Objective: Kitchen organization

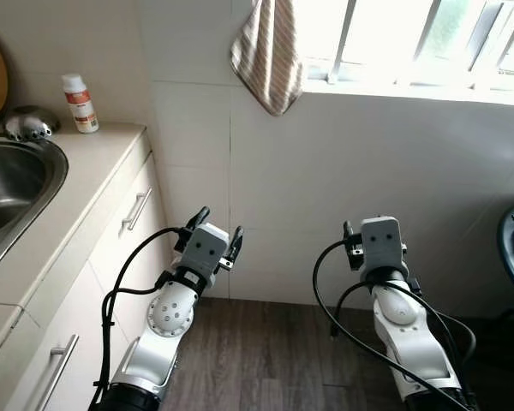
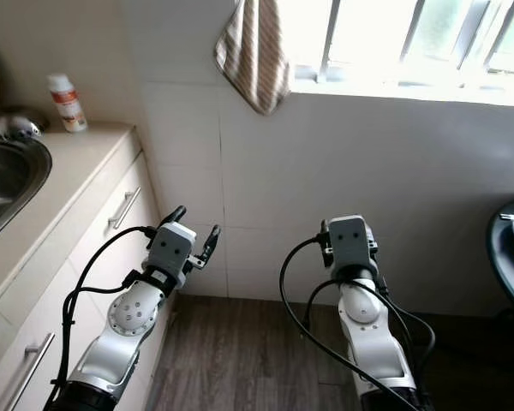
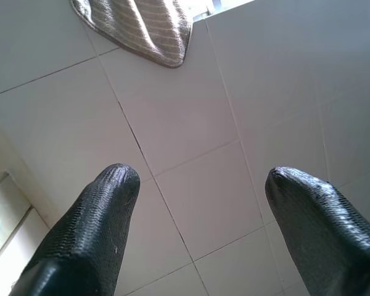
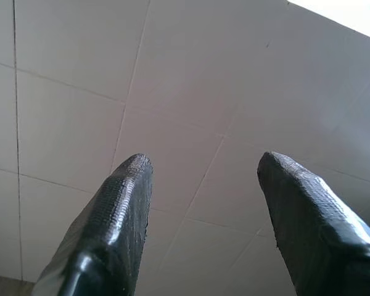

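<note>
Both grippers, left and right, hang spread and empty facing the tiled wall, apparently between jobs, while the bottle waits far left on the counter.

Daylit kitchen corner, overexposed at the window

Daylight pours in from the window at the upper right and blows the panes and sill out to near white. The tiled wall below it lies in soft, even shade, and the dark floor shows no hard shadows. The sink carries a dull sheen. Head views are sharp, without motion blur. In both wrist views the black fingers close to the lens look sharp, and the tiles stay clear.
</note>
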Robot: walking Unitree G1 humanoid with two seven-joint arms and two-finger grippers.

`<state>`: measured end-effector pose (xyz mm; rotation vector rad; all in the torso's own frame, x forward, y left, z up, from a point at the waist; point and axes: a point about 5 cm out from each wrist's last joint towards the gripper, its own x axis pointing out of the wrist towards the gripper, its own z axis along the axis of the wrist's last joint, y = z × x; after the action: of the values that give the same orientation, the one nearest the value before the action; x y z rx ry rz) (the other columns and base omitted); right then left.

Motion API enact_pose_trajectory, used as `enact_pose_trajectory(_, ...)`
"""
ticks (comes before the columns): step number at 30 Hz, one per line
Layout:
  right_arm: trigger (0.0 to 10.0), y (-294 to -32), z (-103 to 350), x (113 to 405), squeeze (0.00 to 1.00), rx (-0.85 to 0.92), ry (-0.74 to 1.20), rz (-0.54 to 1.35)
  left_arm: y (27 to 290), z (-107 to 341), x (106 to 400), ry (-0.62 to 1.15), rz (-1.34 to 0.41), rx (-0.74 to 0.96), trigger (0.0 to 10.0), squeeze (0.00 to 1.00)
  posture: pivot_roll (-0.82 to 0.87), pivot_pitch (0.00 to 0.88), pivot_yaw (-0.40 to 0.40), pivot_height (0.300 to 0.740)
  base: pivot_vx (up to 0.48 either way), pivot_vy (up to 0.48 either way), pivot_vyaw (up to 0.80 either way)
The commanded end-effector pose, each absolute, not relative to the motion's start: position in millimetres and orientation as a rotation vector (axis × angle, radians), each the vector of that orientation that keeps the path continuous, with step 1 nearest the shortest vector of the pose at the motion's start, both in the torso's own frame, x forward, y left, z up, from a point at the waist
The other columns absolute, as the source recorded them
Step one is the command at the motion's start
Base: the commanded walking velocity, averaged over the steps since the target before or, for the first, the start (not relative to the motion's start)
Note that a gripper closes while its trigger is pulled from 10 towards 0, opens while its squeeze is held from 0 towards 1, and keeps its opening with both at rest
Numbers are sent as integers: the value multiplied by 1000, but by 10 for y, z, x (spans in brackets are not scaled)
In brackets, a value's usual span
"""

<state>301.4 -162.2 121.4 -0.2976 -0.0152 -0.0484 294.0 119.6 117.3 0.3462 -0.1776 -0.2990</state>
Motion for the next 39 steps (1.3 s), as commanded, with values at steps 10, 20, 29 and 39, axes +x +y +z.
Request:
enact_pose_trajectory(10, 10000, -1587, 1150, 3016, 0, -316, 28, -30, 1173, 1152, 2937, -159, -302, 339, 10000, 0, 52, 0, 6, 740, 0, -480, 0)
enact_pose_trajectory(20, 10000, -1693, 1124, 3058, 0, -369, 61, -104, 1163, 1146, 2941, -155, -302, 333, 10000, 0, 51, 0, 6, 740, 0, -480, 0)
enact_pose_trajectory(29, 10000, -1865, 1139, 3118, 0, -406, 95, -161, 1135, 1120, 2935, -145, -313, 305, 10000, 0, 43, 0, 2, 740, 0, -184, 0)
enact_pose_trajectory(39, 10000, -2071, 1005, 3105, 0, -480, 230, -260, 1134, 1091, 2939, -130, -318, 309, 10000, 0, 40, 0, 3, 740, 0, 0, 0)
